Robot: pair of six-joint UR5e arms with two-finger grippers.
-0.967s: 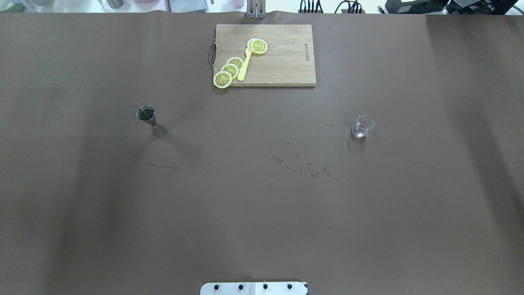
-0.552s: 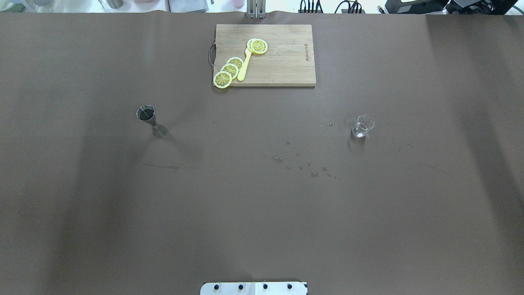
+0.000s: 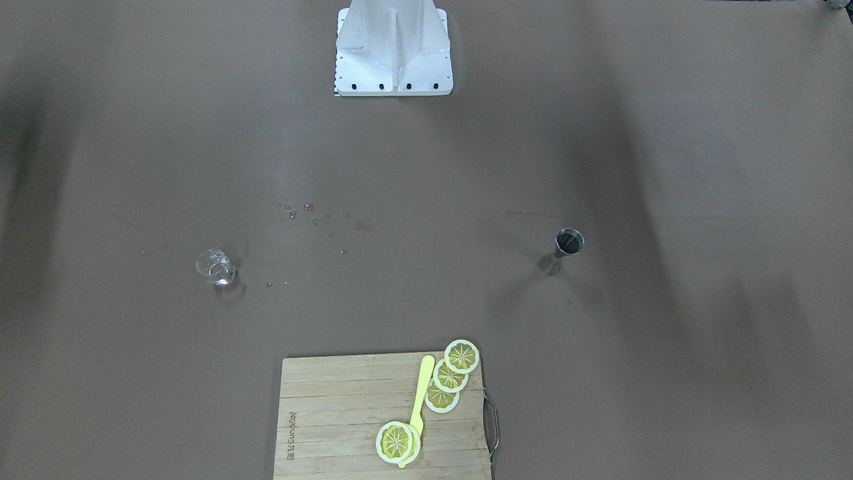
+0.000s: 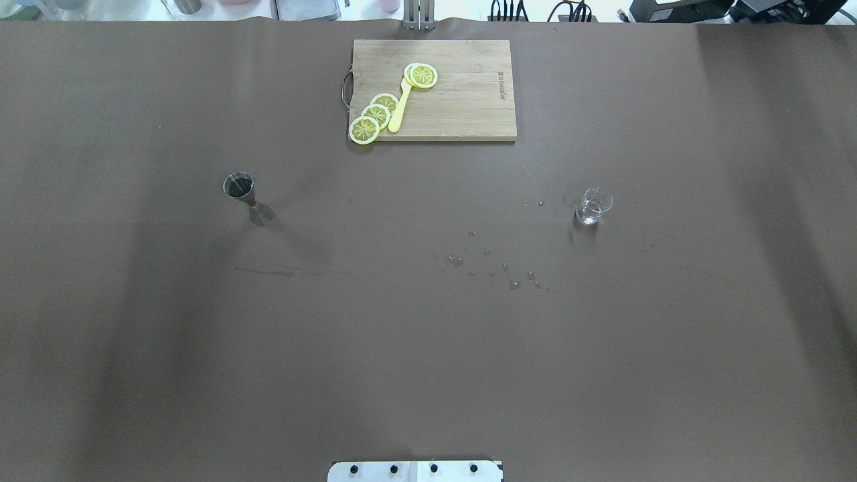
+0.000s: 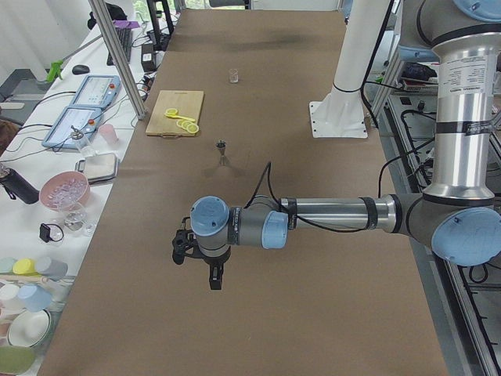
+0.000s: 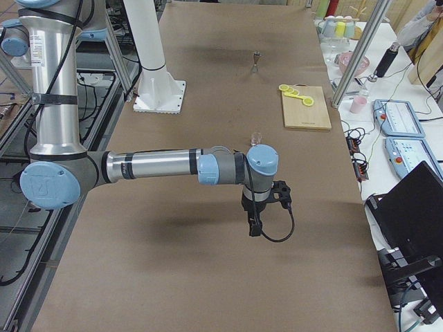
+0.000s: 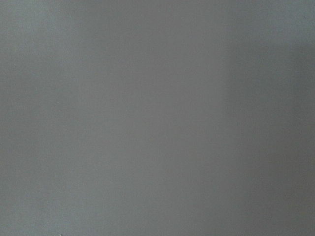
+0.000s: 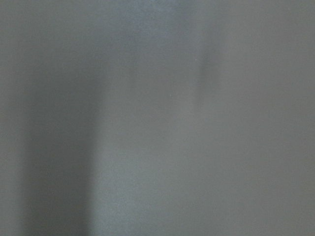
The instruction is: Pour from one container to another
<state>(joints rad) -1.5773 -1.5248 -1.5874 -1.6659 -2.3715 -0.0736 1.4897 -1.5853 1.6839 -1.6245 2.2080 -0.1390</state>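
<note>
The upright jigger (image 4: pixel 239 186) is shown lying inboard of the nearer left gripper (image 5: pixel 215 280), the upright glass (image 4: pixel 592 206) inboard of the right gripper (image 6: pixel 254 228); the jaws' opening cannot be told.

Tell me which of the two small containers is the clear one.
The glass cup on the robot's right, near the droplets: you see through it. The jigger on the robot's left is opaque metal.
</note>
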